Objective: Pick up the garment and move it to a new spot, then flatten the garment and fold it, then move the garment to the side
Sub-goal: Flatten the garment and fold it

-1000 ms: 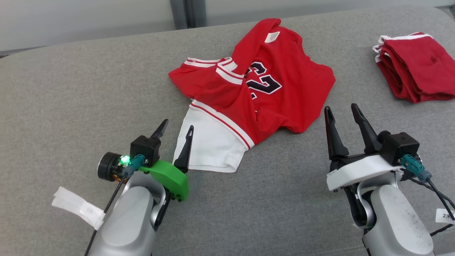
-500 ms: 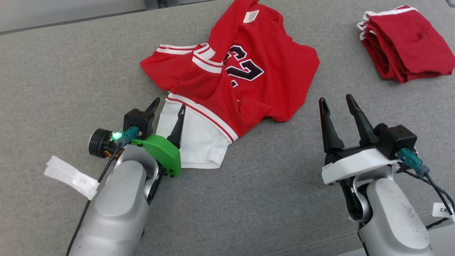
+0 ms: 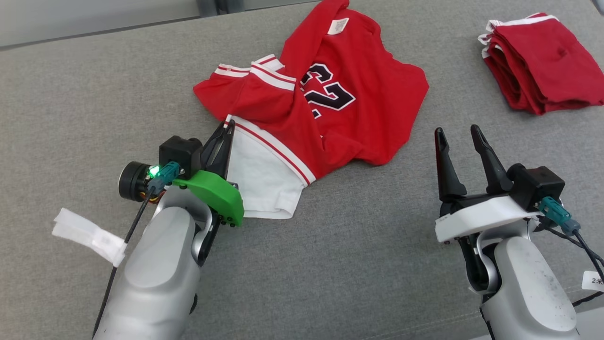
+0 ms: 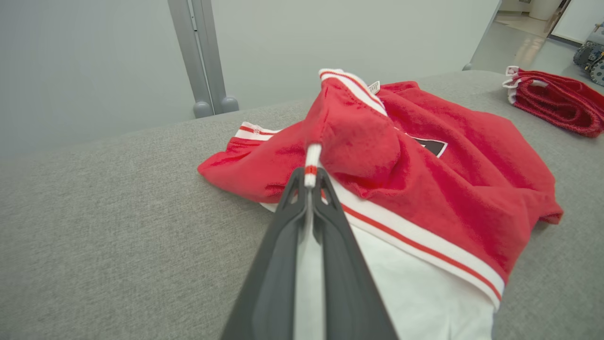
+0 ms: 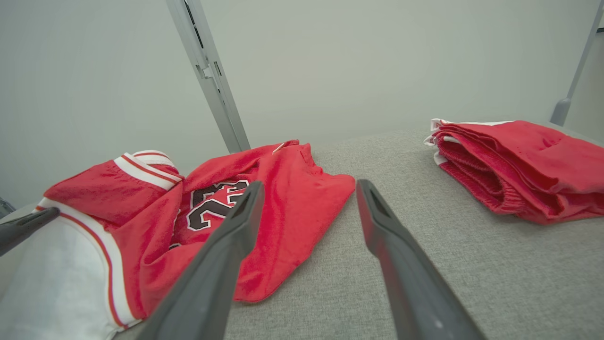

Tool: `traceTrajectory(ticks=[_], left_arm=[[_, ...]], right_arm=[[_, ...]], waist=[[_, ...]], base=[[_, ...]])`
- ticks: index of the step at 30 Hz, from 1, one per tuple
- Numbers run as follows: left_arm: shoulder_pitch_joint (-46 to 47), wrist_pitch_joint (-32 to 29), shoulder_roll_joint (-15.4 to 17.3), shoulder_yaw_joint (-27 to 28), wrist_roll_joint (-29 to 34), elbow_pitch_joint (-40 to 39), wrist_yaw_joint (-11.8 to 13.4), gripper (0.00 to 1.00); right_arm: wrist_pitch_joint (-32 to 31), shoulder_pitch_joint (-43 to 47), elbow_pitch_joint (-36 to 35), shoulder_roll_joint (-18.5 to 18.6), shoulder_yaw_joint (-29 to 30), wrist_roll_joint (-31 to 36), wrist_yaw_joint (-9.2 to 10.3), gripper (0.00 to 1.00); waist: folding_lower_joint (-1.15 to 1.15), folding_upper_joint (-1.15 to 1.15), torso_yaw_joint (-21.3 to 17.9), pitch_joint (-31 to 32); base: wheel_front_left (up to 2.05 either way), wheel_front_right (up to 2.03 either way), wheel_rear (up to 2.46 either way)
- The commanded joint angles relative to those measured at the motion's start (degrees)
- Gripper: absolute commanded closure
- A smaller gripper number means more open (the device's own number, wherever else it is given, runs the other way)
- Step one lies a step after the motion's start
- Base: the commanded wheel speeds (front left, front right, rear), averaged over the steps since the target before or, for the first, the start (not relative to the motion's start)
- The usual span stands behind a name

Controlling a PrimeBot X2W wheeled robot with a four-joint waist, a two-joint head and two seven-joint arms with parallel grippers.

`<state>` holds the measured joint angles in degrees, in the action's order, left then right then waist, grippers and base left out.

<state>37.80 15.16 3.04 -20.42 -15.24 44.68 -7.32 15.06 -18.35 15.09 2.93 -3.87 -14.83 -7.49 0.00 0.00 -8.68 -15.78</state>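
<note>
The garment (image 3: 330, 104) is a red jersey with black-and-white numbers and a white panel, lying crumpled on the grey cushion (image 3: 94, 94). My left gripper (image 3: 225, 128) is shut on the garment's striped edge where red meets white; in the left wrist view the trim (image 4: 310, 163) sticks out from between the closed fingertips of that gripper (image 4: 309, 174). My right gripper (image 3: 456, 134) stands open over bare cushion, to the right of the jersey. The right wrist view has that gripper (image 5: 309, 189) pointing past the garment's (image 5: 283, 198) right hem, with nothing between the fingers.
A stack of folded red garments (image 3: 542, 61) lies at the far right, also in the right wrist view as folded garments (image 5: 519, 165). A white paper tag (image 3: 87, 233) hangs from my left arm. A grey wall with a metal post (image 5: 212, 80) stands behind the cushion.
My left gripper went from open beside the white panel to shut on the jersey's striped edge, slightly lifting it. The head camera tilted down and shifted. The right gripper stayed open.
</note>
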Motion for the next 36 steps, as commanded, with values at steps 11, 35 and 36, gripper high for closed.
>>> traceTrajectory(ticks=[11, 35, 36], left_arm=[[-10.9, 0.0, 3.6, 9.9, -2.2, -12.3, 2.7, 1.0], [-22.7, -2.5, 6.0, 18.6, -8.3, -16.1, 6.1, 1.0], [-22.3, -2.3, 6.0, 18.8, -8.4, -15.5, 6.2, 1.0]], right_arm=[[0.2, 3.0, 1.5, 0.0, 3.5, 2.0, 0.0, 0.0], [0.2, 2.3, 5.8, 0.0, 5.4, 2.8, 0.0, 0.0], [0.2, 2.2, 5.9, 0.0, 5.6, 3.0, 0.0, 0.0]], waist=[[0.0, 0.0, 6.3, 4.7], [0.0, 0.0, 8.8, 5.0], [0.0, 0.0, 8.8, 4.9]], base=[[0.0, 0.0, 0.0], [0.0, 0.0, 0.0], [0.0, 0.0, 0.0]])
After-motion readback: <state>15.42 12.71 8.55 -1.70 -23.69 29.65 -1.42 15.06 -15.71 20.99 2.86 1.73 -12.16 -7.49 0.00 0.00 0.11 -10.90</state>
